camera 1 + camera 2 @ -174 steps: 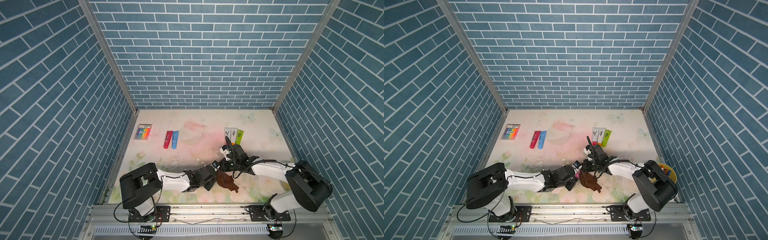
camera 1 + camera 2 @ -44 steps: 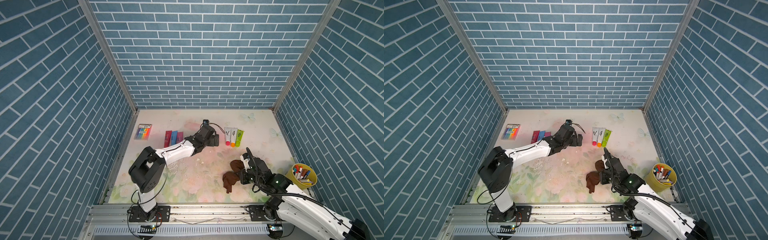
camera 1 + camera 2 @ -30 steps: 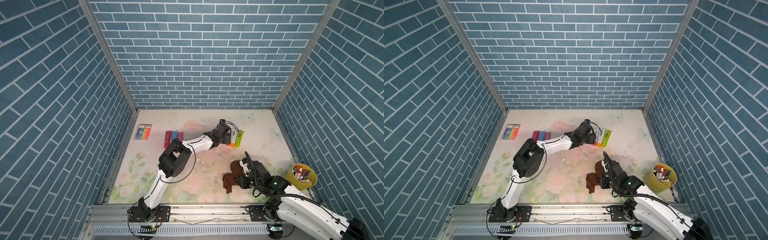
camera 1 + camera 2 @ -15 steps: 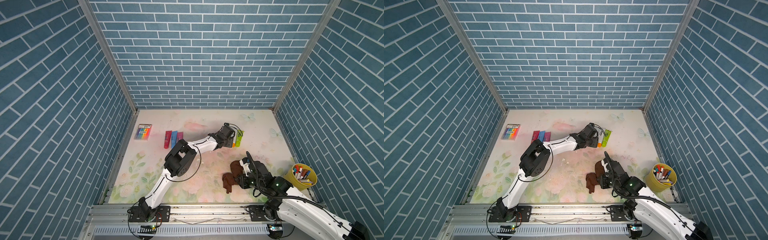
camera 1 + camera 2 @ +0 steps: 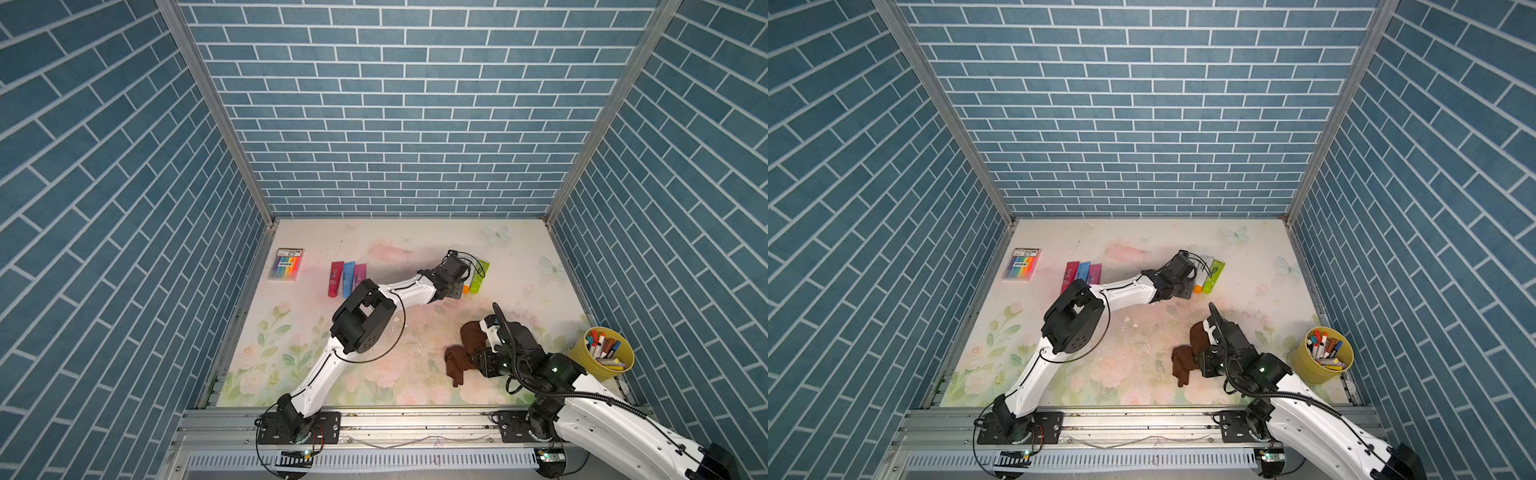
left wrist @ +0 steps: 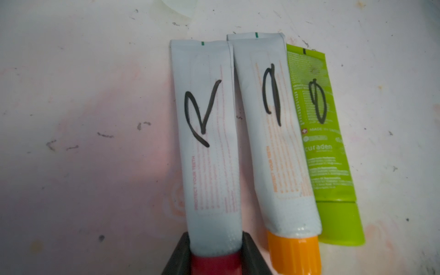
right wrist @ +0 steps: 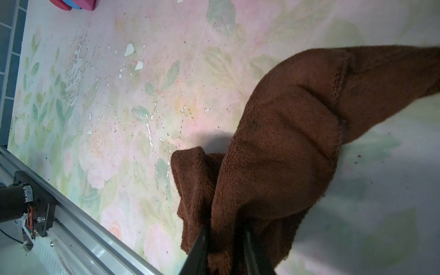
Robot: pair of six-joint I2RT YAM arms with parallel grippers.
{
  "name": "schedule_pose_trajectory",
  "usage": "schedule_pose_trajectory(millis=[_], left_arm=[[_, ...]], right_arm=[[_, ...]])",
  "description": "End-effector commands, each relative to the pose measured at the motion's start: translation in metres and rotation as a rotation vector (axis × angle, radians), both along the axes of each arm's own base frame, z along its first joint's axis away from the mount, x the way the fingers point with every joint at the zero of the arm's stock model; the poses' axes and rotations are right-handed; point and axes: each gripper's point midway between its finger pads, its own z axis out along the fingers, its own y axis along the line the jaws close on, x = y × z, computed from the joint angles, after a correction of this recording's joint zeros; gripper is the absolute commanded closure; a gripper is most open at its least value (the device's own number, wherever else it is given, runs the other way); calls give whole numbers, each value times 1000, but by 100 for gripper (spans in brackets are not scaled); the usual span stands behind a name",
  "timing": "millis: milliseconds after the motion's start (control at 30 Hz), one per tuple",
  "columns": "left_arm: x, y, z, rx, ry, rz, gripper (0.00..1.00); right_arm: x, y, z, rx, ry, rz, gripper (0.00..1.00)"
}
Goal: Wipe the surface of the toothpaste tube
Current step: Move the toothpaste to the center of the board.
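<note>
My left gripper (image 6: 216, 240): clamped on tube (image 6: 209, 142) at its cap end, far right, beside orange-capped tube (image 6: 273, 142), to lift it clear. My right gripper (image 7: 225, 235): pinching cloth (image 7: 285, 142), near right, ready to wipe.

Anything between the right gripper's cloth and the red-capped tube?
Nothing lies on the table between cloth and red-capped tube. Only the left gripper itself straddles the tube's cap end, orange-capped tube alongside.

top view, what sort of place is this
Likely a mock bathroom robot cell, not a real room: blue brick-pattern wall panels, toothpaste tubes on a floral tabletop, arms bolted to an aluminium rail.
</note>
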Motion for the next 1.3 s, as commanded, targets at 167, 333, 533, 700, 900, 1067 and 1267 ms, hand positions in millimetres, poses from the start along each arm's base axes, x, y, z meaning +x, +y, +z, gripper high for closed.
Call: schedule_pose_trajectory(millis=[167,333,533,700,900,1067,1267], left_arm=[[-54,60,33,91,-4,-86,87],[-100,101,41,85,-8,-131,91],[-150,121,37,64,-33,-196,94],[-177,128,34,23,-55,-263,95],[-195,133,29,-20,-58,-338,95],[-201,134,17,-3,-22,-358,95],[-208,137,14,-19,-11,-371,89]], right_arm=[[31,-24,7,-150,-27,-131,73],[56,-27,19,-198,-27,-151,71],[80,-34,37,-298,-40,-179,57],[80,-38,52,-323,-55,-179,51],[53,18,57,-76,3,47,51],[44,50,53,-25,-8,178,53],[41,65,29,-64,73,245,55]])
